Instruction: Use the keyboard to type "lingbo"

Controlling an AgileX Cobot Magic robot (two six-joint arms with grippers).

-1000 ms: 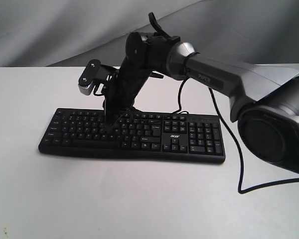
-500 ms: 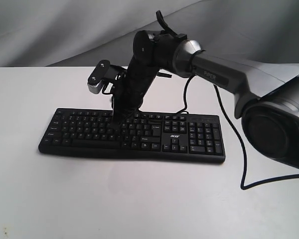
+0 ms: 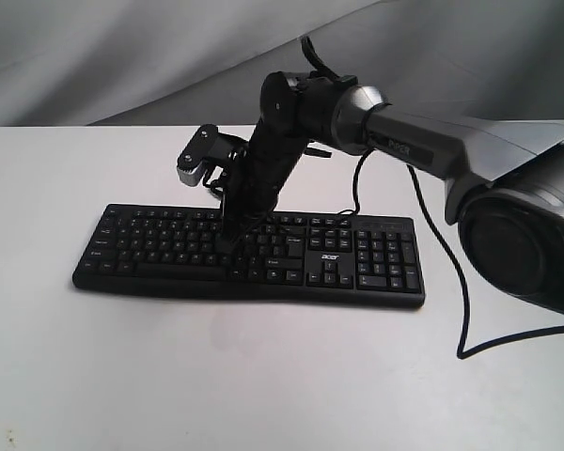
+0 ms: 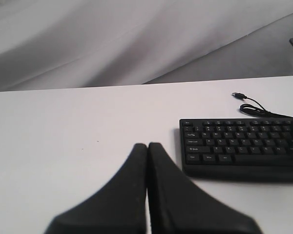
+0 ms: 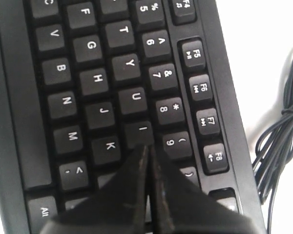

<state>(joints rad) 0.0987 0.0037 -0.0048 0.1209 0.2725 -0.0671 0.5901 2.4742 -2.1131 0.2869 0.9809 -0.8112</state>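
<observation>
The long black keyboard [image 3: 249, 254] lies flat on the white table, and its left end shows in the left wrist view as the keyboard [image 4: 234, 146]. My right gripper [image 3: 227, 242] points down onto the middle key rows. In the right wrist view the right gripper [image 5: 147, 147] is shut, its joined tips at the near edge of the I key [image 5: 141, 132], between K and 9. My left gripper [image 4: 147, 145] is shut with nothing in it, off the keyboard's left end above bare table. It is not visible in the exterior view.
The right arm's thin black cable [image 3: 456, 282] loops across the table on the right and the keyboard's own cable lies behind the keyboard [image 4: 254, 105]. The right arm's large base [image 3: 517, 240] fills the right side. Grey cloth hangs behind the table.
My right arm has shifted to the right along the keyboard, and its gripper has come down onto the keys further right. The keyboard has stayed put.
</observation>
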